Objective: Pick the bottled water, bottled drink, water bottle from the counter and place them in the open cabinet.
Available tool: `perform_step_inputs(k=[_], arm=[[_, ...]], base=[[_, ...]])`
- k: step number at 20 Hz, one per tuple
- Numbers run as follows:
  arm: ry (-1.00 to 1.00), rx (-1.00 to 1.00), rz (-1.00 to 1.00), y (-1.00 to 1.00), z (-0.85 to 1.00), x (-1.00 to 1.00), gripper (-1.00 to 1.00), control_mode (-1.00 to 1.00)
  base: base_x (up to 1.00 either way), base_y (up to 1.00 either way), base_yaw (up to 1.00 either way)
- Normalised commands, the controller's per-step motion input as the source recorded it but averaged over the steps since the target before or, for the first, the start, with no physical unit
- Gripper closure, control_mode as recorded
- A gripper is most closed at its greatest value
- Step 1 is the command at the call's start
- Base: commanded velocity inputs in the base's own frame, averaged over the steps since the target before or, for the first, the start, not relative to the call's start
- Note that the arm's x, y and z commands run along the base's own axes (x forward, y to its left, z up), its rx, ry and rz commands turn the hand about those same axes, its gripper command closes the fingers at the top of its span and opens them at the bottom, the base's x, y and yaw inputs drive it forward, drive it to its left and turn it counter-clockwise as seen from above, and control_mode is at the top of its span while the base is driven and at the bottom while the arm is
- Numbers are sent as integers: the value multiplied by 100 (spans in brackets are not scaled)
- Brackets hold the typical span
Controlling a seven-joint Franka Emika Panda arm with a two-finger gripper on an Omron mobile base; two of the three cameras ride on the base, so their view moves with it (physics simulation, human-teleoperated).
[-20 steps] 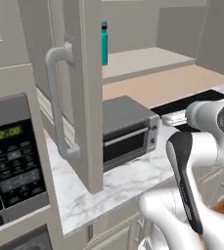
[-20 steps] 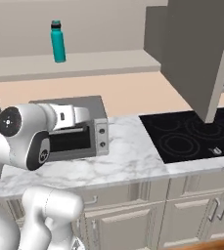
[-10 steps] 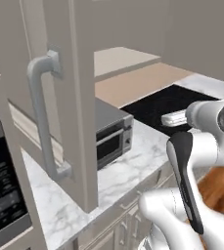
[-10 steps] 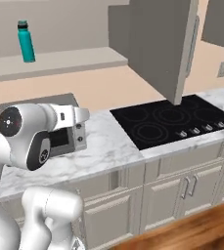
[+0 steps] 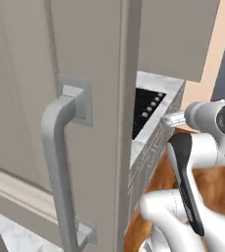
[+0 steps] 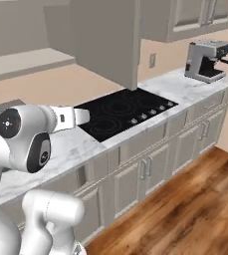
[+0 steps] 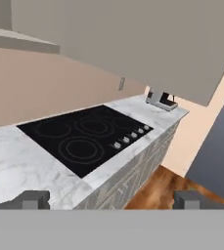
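Your tool (image 7: 111, 199) rides with its two dark tips spread wide apart and nothing between them, which fits an arm that is carrying no load and has a fetch ahead of it. In the hand view it looks out over a black cooktop (image 7: 84, 139) let into a marble surface (image 7: 15, 163), with a silver coffee machine (image 7: 161, 99) standing at the far end, near the corner where the wood floor (image 7: 157, 190) begins. None of the three bottles appears on this stretch of marble, so judge them to be elsewhere; you cannot place them from here. In the left base view a beige cabinet door (image 5: 60, 98) with its grey bar handle (image 5: 60, 162) stands with its broad front face to the camera and close to it, most likely swung out so the cabinet behind it can take the bottles, though the interior is hidden by the door itself. In the right base view a long plain shelf (image 6: 26, 63) shows at upper left; it may belong to the open cabinet, but only its near end is in frame. The arm is folded high and compact, a sensible posture for travelling.
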Motion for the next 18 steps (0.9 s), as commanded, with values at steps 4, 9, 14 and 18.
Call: perform_step_inputs(k=[4,9,14,18], arm=[[0,0,0,0,0,0,-100,100],[0,0,0,0,0,0,-100,100],[0,0,0,0,0,0,-100,100],[0,0,0,0,0,0,-100,100]], base=[[-5,-8,-62],[-3,-12,-61],[0,-36,-59],[2,-52,-54]])
